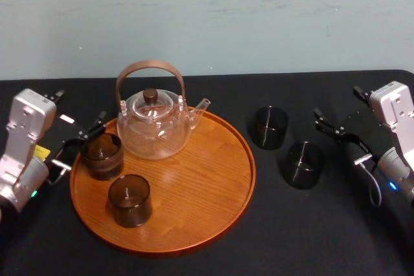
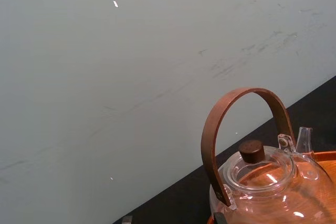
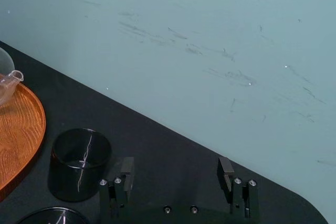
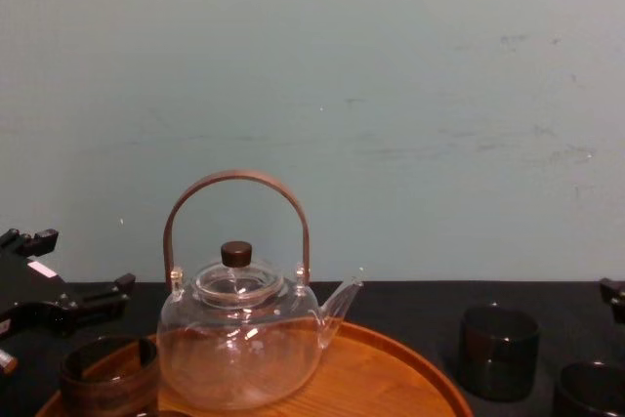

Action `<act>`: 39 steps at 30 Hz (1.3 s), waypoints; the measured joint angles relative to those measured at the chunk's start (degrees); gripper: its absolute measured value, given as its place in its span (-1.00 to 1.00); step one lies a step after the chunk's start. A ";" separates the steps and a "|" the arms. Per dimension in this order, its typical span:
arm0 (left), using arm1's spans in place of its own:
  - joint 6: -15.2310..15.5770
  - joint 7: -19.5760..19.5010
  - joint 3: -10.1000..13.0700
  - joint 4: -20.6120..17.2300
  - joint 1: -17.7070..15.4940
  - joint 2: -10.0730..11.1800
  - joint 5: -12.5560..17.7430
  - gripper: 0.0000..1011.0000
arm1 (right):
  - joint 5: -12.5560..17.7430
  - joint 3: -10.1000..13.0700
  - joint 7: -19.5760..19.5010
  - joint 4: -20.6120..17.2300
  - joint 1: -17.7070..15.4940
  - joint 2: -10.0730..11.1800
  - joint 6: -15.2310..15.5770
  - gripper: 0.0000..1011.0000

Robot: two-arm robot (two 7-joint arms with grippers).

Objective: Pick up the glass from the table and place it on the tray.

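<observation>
A pale blue-green wall point(image 1: 207, 17) stands close behind the table point(image 1: 304, 237), flat and plain, marked with faint dark scuffs, thin scratches and a few small white specks. The table top is matte black; its far edge runs straight along the foot of the wall, and its far right corner is rounded. The light is soft and even.

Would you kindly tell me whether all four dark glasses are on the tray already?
No, two glasses stand on the tray beside the teapot, while two more stand on the black table to its right.
</observation>
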 joint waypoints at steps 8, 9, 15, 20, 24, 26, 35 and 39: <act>0.00 0.00 0.00 0.00 0.00 0.00 0.00 0.98 | 0.00 0.00 0.00 0.00 0.00 0.00 0.00 1.00; 0.00 0.00 0.00 0.00 0.00 0.00 0.00 0.98 | 0.00 0.00 0.00 0.00 0.00 0.00 0.00 1.00; 0.00 0.00 0.00 0.00 0.00 0.00 0.00 0.98 | 0.00 0.00 0.00 0.00 0.00 0.00 0.00 1.00; 0.00 0.00 0.00 0.00 0.00 0.00 0.00 0.98 | 0.00 0.00 0.00 0.00 0.00 0.00 0.00 1.00; 0.00 0.00 0.00 0.00 0.00 0.00 0.00 0.98 | 0.00 0.00 0.00 0.00 0.00 0.00 0.00 1.00; 0.00 0.00 0.00 0.00 0.00 0.00 0.00 0.98 | 0.00 0.00 0.00 0.00 0.00 0.00 0.00 1.00; 0.00 0.00 0.00 0.00 0.00 0.00 0.00 0.98 | 0.00 0.00 0.00 0.00 0.00 0.00 0.00 1.00; 0.00 0.00 0.00 0.00 0.00 0.00 0.00 0.98 | 0.00 0.00 0.00 0.00 0.00 0.00 0.00 1.00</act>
